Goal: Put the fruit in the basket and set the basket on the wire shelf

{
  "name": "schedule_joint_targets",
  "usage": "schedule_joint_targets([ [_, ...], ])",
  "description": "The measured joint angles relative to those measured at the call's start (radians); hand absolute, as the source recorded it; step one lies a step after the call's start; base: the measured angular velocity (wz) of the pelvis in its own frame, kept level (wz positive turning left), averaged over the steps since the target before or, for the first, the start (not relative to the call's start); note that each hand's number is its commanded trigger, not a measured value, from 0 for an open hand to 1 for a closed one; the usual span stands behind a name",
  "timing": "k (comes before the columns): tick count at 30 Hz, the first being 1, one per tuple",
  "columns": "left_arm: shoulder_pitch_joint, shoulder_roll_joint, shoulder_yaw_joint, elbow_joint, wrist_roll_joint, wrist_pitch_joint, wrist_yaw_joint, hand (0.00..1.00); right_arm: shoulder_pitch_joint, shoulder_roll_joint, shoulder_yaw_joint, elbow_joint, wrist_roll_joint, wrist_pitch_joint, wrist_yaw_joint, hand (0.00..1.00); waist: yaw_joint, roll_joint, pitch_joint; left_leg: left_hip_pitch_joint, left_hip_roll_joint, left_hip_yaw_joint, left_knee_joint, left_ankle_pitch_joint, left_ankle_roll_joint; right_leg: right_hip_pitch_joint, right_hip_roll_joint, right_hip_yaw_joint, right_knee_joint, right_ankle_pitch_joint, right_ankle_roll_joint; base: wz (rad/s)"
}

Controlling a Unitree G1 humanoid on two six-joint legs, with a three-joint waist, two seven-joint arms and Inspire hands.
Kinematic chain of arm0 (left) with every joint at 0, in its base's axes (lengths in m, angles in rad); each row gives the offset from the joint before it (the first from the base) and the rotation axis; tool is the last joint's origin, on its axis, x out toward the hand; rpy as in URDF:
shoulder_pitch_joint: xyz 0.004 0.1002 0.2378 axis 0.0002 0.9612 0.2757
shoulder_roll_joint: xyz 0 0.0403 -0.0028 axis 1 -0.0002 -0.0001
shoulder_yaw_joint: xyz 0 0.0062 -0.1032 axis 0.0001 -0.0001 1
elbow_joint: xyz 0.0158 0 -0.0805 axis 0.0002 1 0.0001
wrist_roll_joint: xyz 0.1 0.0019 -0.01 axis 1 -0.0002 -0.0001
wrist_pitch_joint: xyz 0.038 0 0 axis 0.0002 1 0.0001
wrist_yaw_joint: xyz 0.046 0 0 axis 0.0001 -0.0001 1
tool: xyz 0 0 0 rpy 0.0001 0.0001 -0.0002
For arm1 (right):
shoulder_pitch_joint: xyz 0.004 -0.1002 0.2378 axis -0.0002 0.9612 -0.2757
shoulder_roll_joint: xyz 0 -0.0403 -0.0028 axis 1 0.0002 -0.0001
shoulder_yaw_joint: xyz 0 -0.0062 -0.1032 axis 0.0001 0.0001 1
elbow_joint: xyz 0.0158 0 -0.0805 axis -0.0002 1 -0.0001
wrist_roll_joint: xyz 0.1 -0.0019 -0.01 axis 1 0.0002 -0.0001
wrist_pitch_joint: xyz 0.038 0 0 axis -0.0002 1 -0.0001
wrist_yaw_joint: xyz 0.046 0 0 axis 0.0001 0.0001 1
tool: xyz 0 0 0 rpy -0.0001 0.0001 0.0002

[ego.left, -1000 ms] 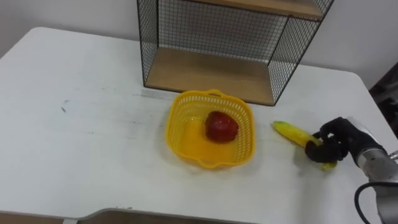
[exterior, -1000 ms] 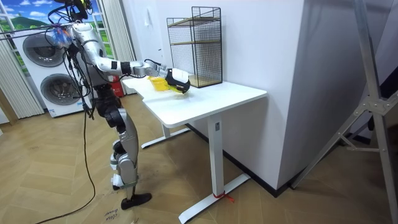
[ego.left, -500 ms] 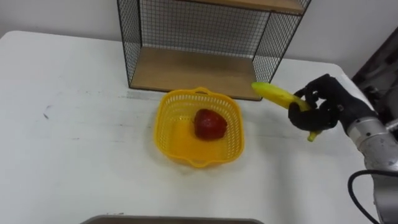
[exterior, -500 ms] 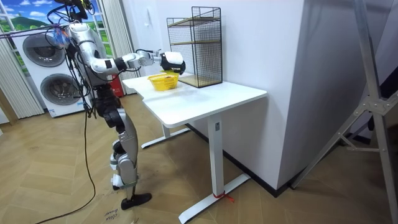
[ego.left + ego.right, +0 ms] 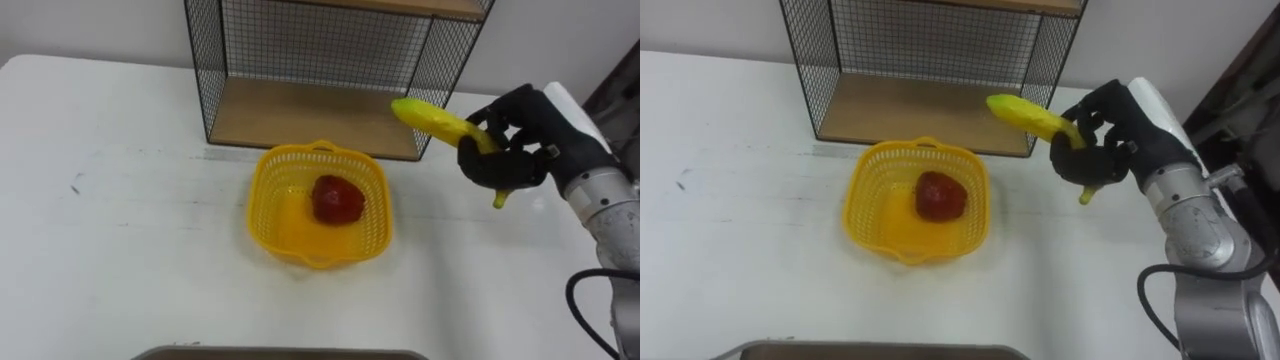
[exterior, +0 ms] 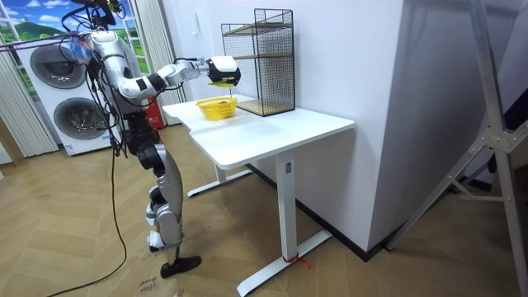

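Right hand [image 5: 520,140]: dark fingers [image 5: 497,170] curled tight round the lower end of the banana [image 5: 438,122], thumb closing the grip. Firm wrap, no gap visible between fingers and peel.

Banana: the stem tip pokes out just below the fingers. The long free end runs up and to the robot's left of them, tilted, clear of the table [image 5: 120,250]. In the room view the hand holds it well above the tabletop.

Outward from the fingers:
- Basket [image 5: 268,205], yellow, sits on the table below and to the left of the fingers, well apart from them.
- Red fruit [image 5: 338,198] lies inside the basket, near its middle.
- Wire shelf [image 5: 300,115] stands beyond the basket; the banana's free end overlaps its right front corner in the eye views. I cannot tell if they touch.

Progress, as judged:
- One fruit is in the basket.
- Banana is grasped and airborne, not yet in the basket.
- Left to do: carry the banana left and down over the basket, release it, then place the basket on the shelf board.
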Motion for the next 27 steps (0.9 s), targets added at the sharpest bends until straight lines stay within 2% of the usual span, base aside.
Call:
schedule_joint_targets([
  [3,-0.002,0.000,0.000,0.000,-0.001,-0.001,0.000,0.00,0.000,0.000,0.001,-0.018,-0.005,0.000,0.010,1.00,0.001,-0.008,0.0039,-0.014,0.000,0.001,0.003,0.000,0.000,-0.013,0.000,0.002,0.002,0.000,0.000,-0.01],
  [8,-0.016,0.004,-0.004,0.000,-0.003,-0.003,0.000,0.00,0.000,0.000,0.015,-0.054,-0.024,0.000,0.024,1.00,0.018,-0.014,0.0019,-0.018,0.000,0.001,0.003,0.000,0.000,-0.020,0.002,0.009,0.003,0.000,0.000,-0.01],
  [15,-0.044,0.023,-0.046,0.004,-0.001,-0.008,0.000,0.00,-0.001,0.000,0.064,-0.122,-0.013,0.000,0.077,1.00,0.027,-0.013,0.0060,-0.018,0.000,-0.001,0.003,0.000,0.000,-0.020,0.001,0.010,0.002,0.000,0.000,0.00],
  [23,-0.051,0.018,-0.069,0.029,0.000,-0.006,0.000,0.00,-0.001,0.002,0.086,-0.153,-0.013,0.001,0.137,1.00,0.031,-0.006,0.0101,-0.017,0.000,-0.001,0.004,0.000,0.000,-0.018,0.001,0.006,0.002,0.000,0.000,0.00],
  [27,-0.059,0.015,-0.069,0.031,0.000,-0.006,0.000,0.00,-0.009,0.024,0.096,-0.154,-0.032,0.001,0.174,1.00,0.042,-0.004,0.0098,-0.021,0.000,-0.004,-0.004,0.000,0.000,-0.021,0.001,0.003,0.002,0.001,-0.001,0.02],
])
